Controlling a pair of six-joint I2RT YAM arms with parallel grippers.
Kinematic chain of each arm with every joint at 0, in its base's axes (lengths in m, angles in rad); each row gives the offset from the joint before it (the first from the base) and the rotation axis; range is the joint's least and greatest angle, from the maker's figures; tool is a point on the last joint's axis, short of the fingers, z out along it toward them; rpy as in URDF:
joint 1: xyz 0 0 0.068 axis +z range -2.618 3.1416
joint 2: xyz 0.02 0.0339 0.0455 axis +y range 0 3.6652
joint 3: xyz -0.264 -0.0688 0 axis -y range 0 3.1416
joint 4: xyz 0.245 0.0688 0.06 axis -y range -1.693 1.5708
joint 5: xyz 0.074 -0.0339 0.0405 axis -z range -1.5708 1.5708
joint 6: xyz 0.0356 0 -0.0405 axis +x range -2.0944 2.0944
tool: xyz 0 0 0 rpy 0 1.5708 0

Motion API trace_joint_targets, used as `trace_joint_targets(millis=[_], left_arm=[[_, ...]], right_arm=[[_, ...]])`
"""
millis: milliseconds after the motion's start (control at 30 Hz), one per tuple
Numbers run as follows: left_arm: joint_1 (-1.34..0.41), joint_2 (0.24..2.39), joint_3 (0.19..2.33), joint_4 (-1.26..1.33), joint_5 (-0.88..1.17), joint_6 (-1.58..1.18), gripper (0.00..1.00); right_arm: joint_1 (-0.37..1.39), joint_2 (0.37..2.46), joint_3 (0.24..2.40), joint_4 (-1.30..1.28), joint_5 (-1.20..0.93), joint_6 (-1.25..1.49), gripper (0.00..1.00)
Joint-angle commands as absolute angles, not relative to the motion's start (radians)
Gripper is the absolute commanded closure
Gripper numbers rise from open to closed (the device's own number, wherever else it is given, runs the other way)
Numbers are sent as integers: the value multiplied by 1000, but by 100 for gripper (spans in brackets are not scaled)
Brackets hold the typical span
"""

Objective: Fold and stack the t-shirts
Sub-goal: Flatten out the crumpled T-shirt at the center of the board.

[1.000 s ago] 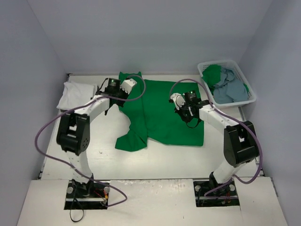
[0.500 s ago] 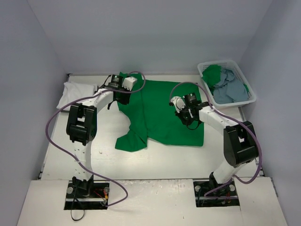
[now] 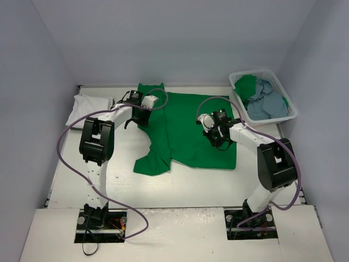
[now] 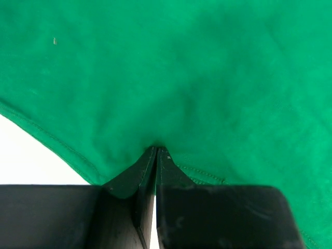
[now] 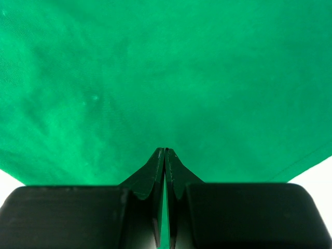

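Note:
A bright green t-shirt lies spread across the middle of the table, one sleeve bunched at its near left corner. My left gripper is at the shirt's far left edge. In the left wrist view it is shut, tips resting on the green cloth just past a stitched hem. My right gripper hangs over the shirt's right half. Seen from its own wrist it is shut too, tips touching flat green cloth. No cloth shows bunched between either pair of jaws. A folded white t-shirt lies at the far left.
A white slotted basket stands at the back right, holding a green t-shirt and a blue-grey one. Grey walls close in the table on three sides. Purple cables loop beside both arms.
The left arm's elbow has swung right and inward while its gripper shifted slightly on the shirt's far left edge. The right gripper edged a little nearer. The green shirt's outline looks the same.

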State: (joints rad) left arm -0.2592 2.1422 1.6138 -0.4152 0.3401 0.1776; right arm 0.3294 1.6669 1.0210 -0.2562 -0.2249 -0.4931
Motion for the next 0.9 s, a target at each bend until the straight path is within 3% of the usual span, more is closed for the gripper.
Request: trace_joint_targets(millis=[0,533,867], left_arm=[[-241,2160,1658,-434,304,196,100],[-213,2278,1847,-638,82,316,100],[-118,2445,2101,-655,-124,487,100]], right_arm=[[339,1675,1025,-284,-206,-485,100],[337,1859,1040,-365,-54,-568,100],[264,1882,1055,-345,70,-644,100]])
